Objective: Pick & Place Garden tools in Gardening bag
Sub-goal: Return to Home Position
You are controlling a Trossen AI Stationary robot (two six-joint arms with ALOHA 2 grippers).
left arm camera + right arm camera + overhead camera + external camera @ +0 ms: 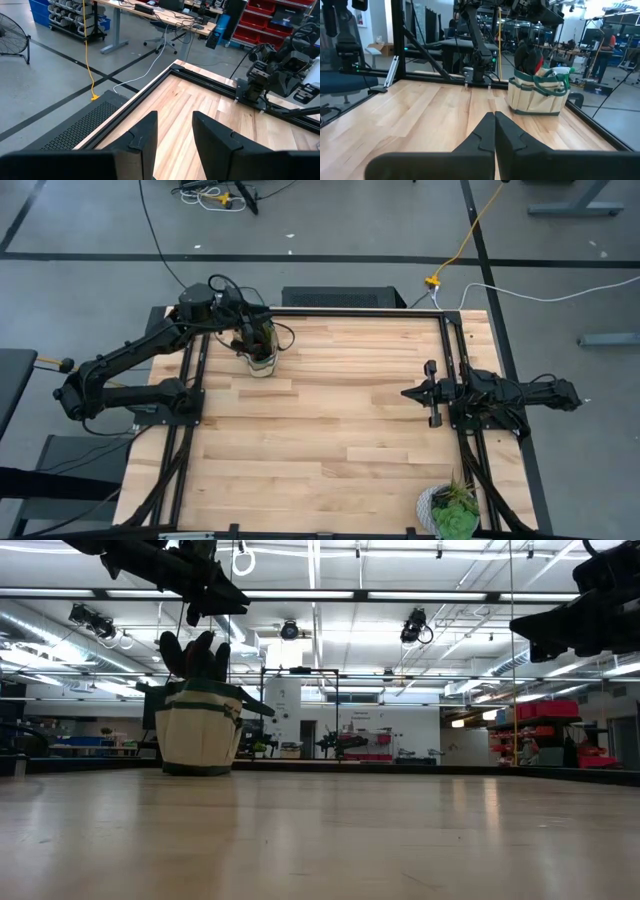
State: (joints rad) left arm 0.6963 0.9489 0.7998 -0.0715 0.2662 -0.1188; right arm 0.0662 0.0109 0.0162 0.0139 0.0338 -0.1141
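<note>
The beige gardening bag (262, 352) stands upright on its base at the table's far left (200, 735). Dark tool handles with red (530, 57) stick up out of its top, and a green-and-white piece (561, 72) lies at its rim. My left gripper (175, 142) hovers above the bag (215, 600), pointing roughly level and open, with nothing between its fingers. My right gripper (495, 130) is shut and empty, held level over the table's right side (410, 393), well away from the bag.
A leafy green plant in a grey pot (452, 510) stands at the table's near right corner. Bare wooden tabletop (330, 420) stretches between the bag and the right arm. Black frame rails (445, 340) run along the table's edges.
</note>
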